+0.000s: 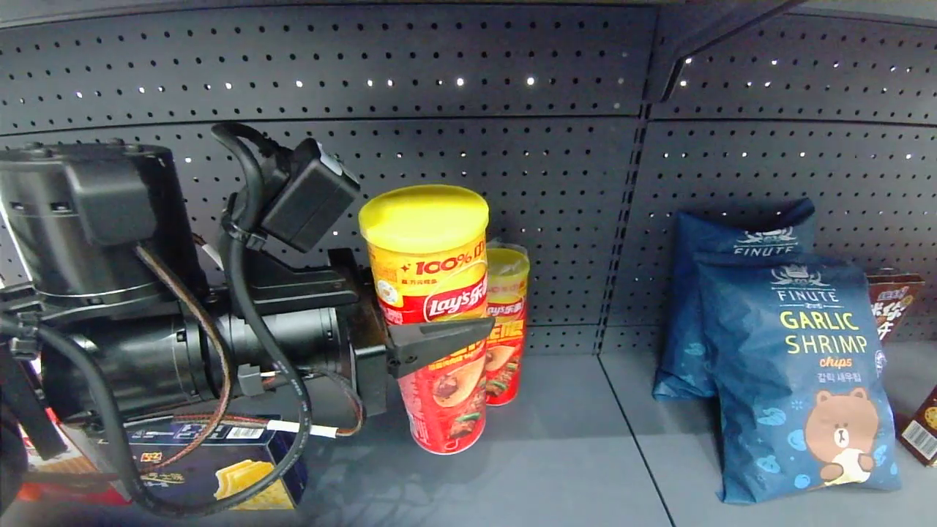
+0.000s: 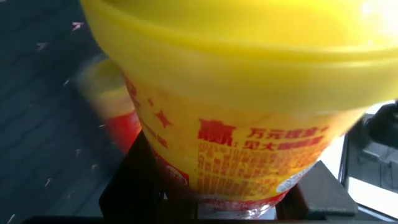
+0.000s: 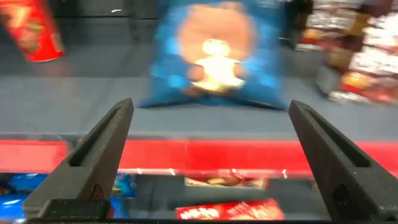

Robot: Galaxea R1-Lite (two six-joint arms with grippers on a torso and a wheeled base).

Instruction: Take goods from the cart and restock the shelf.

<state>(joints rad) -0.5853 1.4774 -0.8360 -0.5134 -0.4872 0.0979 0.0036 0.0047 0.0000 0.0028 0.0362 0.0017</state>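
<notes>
My left gripper [image 1: 439,338] is shut on a red chip can with a yellow lid [image 1: 433,293], held upright at the shelf floor [image 1: 556,454]. Close up, the same can [image 2: 249,124] stands between the gripper's dark fingers [image 2: 134,186]. A second, smaller-looking can of the same kind [image 1: 506,322] stands just behind it against the pegboard back. My right gripper [image 3: 214,162] is open in front of the shelf's red front edge [image 3: 205,155], with nothing between its fingers, facing a blue garlic shrimp chip bag [image 3: 217,56].
Two blue chip bags [image 1: 794,366] lean on the right half of the shelf, with brown packets [image 1: 897,300] beyond. A dark blue box [image 1: 219,461] lies under my left arm. Below the shelf edge sit more packaged goods [image 3: 224,210].
</notes>
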